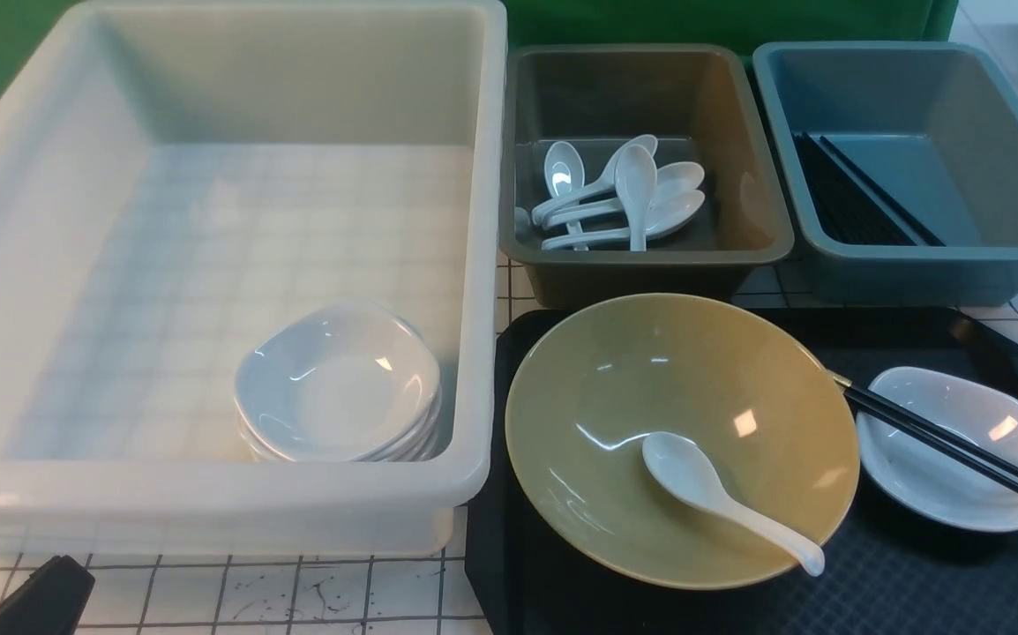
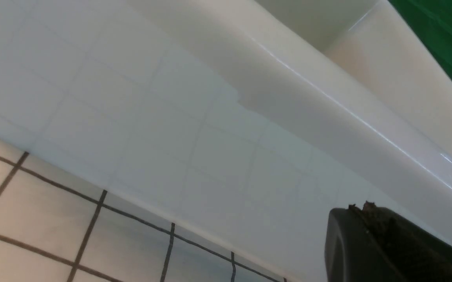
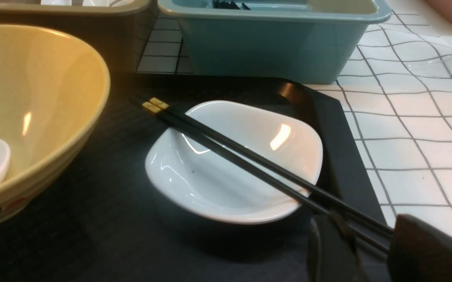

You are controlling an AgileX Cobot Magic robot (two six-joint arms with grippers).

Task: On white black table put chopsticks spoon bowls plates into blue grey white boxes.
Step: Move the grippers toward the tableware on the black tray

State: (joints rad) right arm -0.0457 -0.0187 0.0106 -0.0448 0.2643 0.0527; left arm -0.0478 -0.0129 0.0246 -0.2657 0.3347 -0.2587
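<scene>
The black chopsticks lie across a small white plate on the black tray. Their gold ends point at the yellow bowl. My right gripper is part open over the chopsticks' near end, not holding them; it is outside the front view. A white spoon rests inside the bowl. My left gripper is shut and empty, low beside the white box at the table's front edge.
Stacked white plates sit in the white box. The olive-grey box holds several spoons. The blue box holds black chopsticks. The gridded white table shows around them.
</scene>
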